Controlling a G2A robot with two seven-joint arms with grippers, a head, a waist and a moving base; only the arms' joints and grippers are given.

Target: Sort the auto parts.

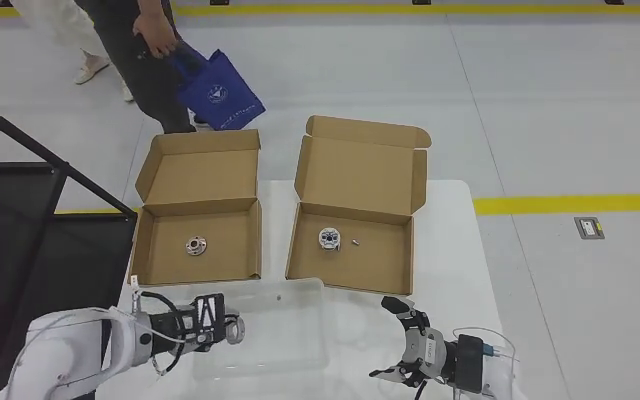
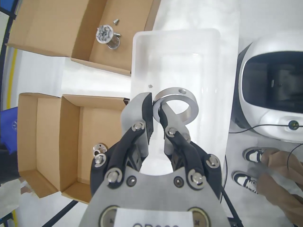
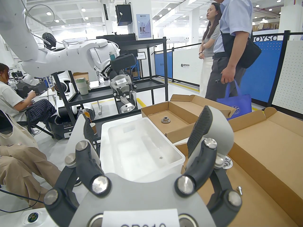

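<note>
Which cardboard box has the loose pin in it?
The box holding the round drilled part, pin beside it; the other box holds only a flange.

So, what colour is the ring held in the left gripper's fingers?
Silver, plain metal; the ring shows best in the left wrist view.

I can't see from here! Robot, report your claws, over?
Left claw shut on metal ring, over clear bin. Right claw open, empty. Nothing between ring and nearest box. Over.
</note>
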